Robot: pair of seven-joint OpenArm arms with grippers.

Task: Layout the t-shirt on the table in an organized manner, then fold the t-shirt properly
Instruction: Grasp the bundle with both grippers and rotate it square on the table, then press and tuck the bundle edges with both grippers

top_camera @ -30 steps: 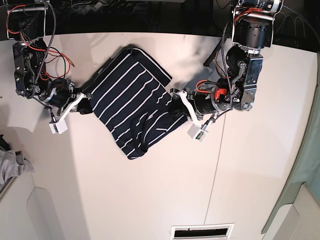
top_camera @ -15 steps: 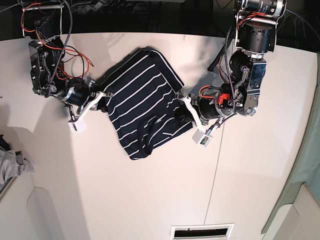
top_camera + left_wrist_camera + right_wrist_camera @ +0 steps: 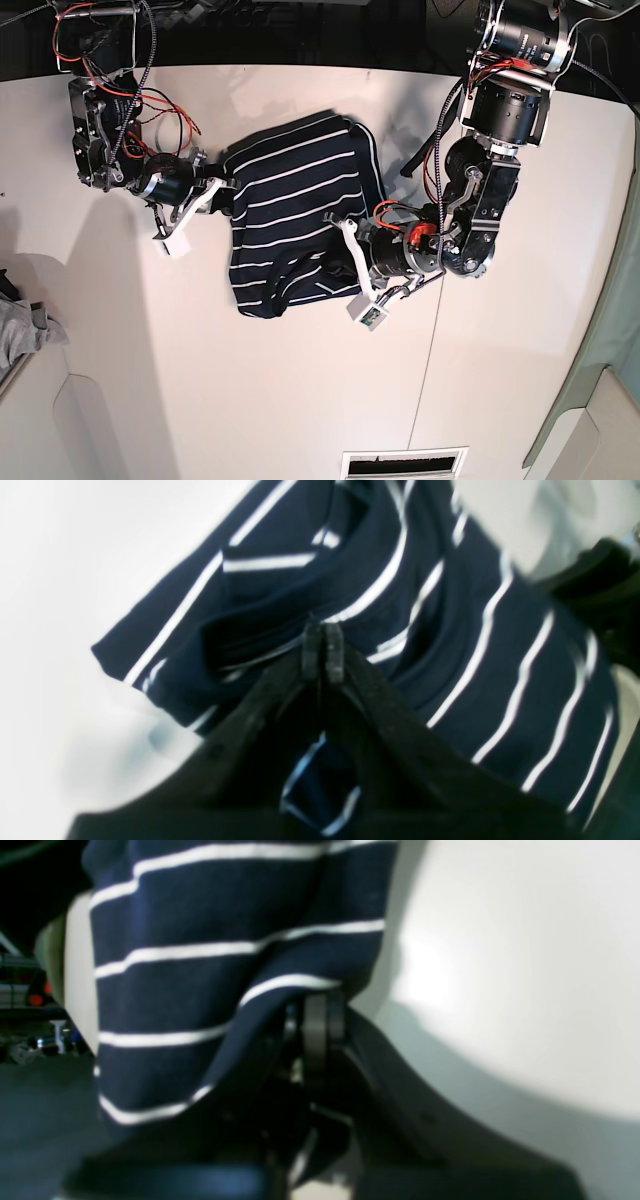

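The dark navy, thin white-striped soft fabric t-shirt [image 3: 295, 220] is limp, light cloth that will sag, drag and crease wherever it is unsupported, so it is best taken by pinches at its outer edges or corners, well apart from each other, so that tension between the two grips can spread it flat; a single pinch in the middle would only bunch it. It lies rumpled and doubled over itself on the wide white smooth bench [image 3: 250, 400], stretched between the two hands, with its free lower part slumped on the bench surface beyond them. The left hand [image 3: 322, 652] has its jaws pressed together with no gap showing, nipping a fold of the striped cloth right at its tips; the shirt spreads away ahead of and to both sides of those tips, and some striped fabric also shows underneath, nearer the wrist. The right hand [image 3: 315, 1020] is likewise fully closed, and the shirt's edge drapes over and around its tips, with the cloth hanging to one side and bare bench on the other; it appears to be pinching that edge. In the base view the left hand [image 3: 345, 235] meets one side of the shirt and the right hand [image 3: 222, 192] the opposite side, so the garment is held at both.
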